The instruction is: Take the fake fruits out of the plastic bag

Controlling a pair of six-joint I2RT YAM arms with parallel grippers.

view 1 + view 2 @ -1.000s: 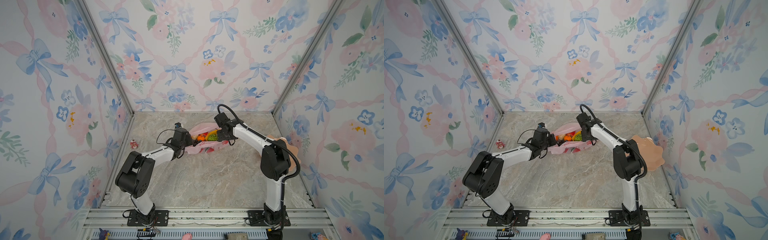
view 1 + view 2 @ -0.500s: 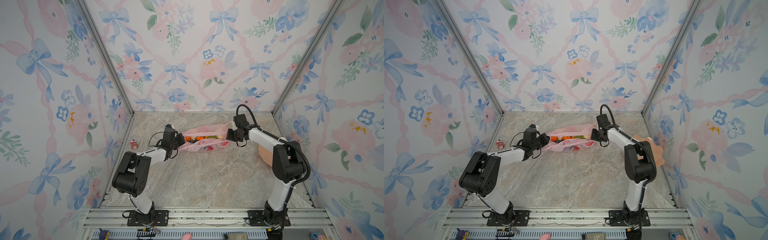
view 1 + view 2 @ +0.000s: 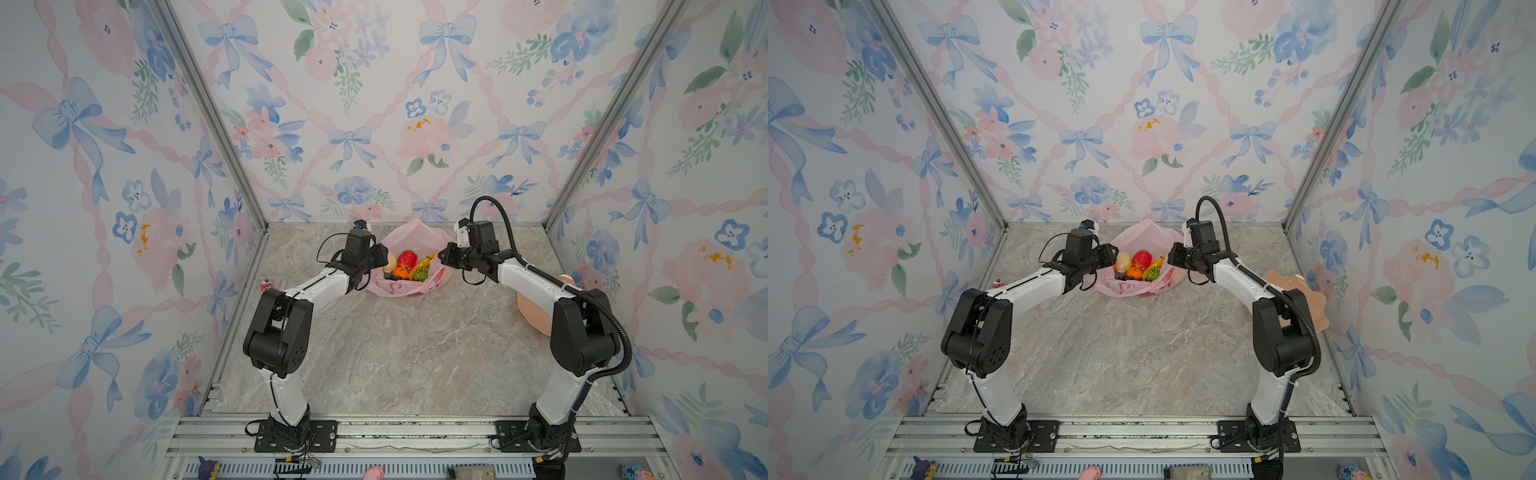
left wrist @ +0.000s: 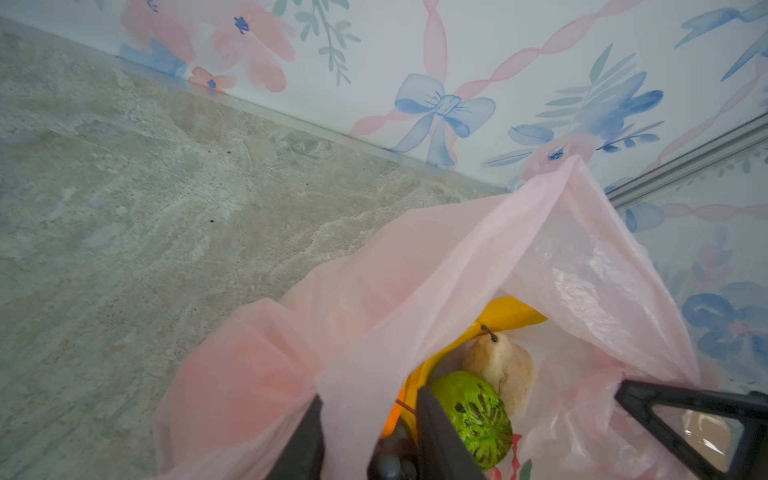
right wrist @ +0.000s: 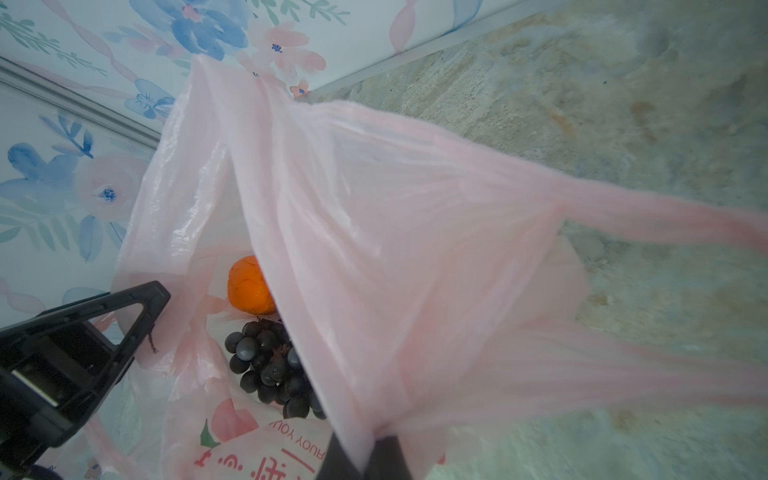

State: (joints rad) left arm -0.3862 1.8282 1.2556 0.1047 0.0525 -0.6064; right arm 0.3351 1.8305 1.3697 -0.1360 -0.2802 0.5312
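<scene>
Looking down in both top views, we find the plastic bag [image 3: 409, 239] standing open on the marble table [image 3: 395, 353], and we place everything else from that bag. The left gripper [image 3: 380, 255] sits at the bag's left rim and the right gripper [image 3: 444, 254] at its right rim, with the mouth gaping between them.

Inside the bag lie the fake fruits: a red fruit [image 3: 407, 259], a banana [image 3: 424, 262], a green fruit [image 3: 420, 273], an orange [image 3: 400, 273], a pale pear [image 3: 391, 260] and a dark grape bunch [image 3: 388, 276] (small and half hidden from up here). A peach plate [image 3: 530, 307] lies well to the right of the bag, partly behind the right arm. A tiny figurine [image 3: 266, 284] stands well to the bag's left.

From above we cannot read either grip; the wrist cameras give us that. In the left wrist view the left gripper's fingers [image 4: 436, 440] stand apart, with pink film draped loosely between them and nothing pinched. That view also shows a pear's stem and the green fruit's dark streaks.

In the right wrist view the right gripper's fingers [image 5: 390, 457] are pressed together on a fold of the bag's rim, holding it up. Only here do the grapes show berry by berry, just beside an orange, with red print on the bag's near wall.
</scene>
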